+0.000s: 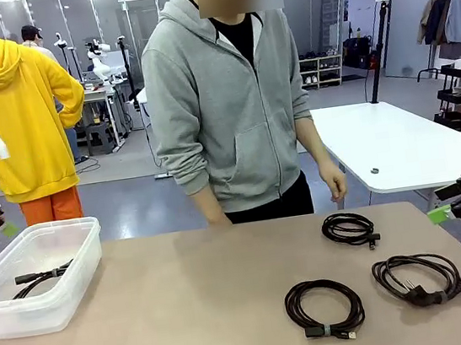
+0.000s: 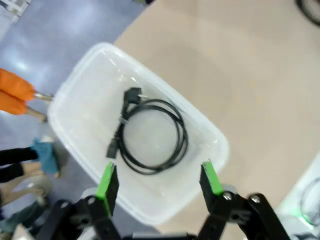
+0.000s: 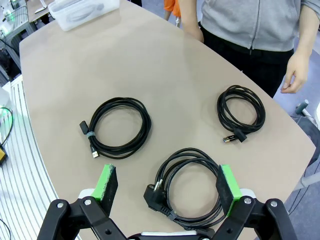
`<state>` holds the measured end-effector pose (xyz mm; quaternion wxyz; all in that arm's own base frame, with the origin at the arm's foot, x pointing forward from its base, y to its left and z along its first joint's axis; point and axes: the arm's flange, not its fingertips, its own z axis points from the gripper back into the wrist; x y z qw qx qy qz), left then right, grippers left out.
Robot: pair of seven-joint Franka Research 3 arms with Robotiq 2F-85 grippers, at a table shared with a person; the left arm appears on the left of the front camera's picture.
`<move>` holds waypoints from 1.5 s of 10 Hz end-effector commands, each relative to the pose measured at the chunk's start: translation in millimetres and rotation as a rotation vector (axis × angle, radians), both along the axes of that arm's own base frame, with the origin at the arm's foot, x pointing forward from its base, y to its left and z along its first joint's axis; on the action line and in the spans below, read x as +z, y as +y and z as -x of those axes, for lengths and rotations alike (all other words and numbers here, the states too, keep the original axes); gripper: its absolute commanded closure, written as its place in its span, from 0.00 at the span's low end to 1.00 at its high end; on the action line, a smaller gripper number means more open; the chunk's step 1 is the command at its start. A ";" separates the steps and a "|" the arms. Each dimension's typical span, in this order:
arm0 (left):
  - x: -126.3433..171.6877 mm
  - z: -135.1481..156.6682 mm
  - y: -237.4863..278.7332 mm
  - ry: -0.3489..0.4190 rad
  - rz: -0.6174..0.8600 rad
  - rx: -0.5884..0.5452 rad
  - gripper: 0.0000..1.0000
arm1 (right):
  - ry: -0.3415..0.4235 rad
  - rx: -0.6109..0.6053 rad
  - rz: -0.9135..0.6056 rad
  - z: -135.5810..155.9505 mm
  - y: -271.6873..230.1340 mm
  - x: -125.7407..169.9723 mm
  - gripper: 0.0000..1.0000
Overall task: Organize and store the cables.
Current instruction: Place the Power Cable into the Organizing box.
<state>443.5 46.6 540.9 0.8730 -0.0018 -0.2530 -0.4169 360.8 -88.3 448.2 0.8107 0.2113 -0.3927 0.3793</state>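
Three coiled black cables lie on the tan table: one at the far right, one near the front, and a thicker one with a plug. Another cable lies inside the clear plastic bin at the table's left. My left gripper hangs open above that bin, holding nothing. Off to the side of the plug cable my right gripper stands open, its fingers high above the table. At the picture's right edge in the front view the right gripper hovers over the table corner.
A person in a grey hoodie stands at the far edge, one hand hanging near the far cable. The bin sits at the left edge. Bare tabletop spreads between the bin and the cables.
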 end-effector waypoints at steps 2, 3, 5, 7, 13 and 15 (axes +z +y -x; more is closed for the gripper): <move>-9.2 79.6 15.2 -0.135 0.111 -0.077 0.18 | 0.020 -0.011 -0.010 0.2 0.6 2.9 0.00; -10.6 100.3 33.9 -0.180 0.128 -0.091 0.18 | 0.020 -0.011 -0.010 0.2 0.6 2.9 0.00; -14.7 115.6 50.4 -0.187 0.177 -0.134 0.18 | 0.020 -0.011 -0.010 0.2 0.6 2.9 0.00; -4.4 113.5 48.7 -0.175 0.152 -0.091 0.18 | 0.020 -0.011 -0.010 0.2 0.6 2.9 0.00; -4.4 113.5 48.7 -0.175 0.152 -0.091 0.18 | 0.020 -0.011 -0.010 0.2 0.6 2.9 0.00; -4.4 113.5 48.7 -0.175 0.152 -0.091 0.18 | 0.020 -0.011 -0.010 0.2 0.6 2.9 0.00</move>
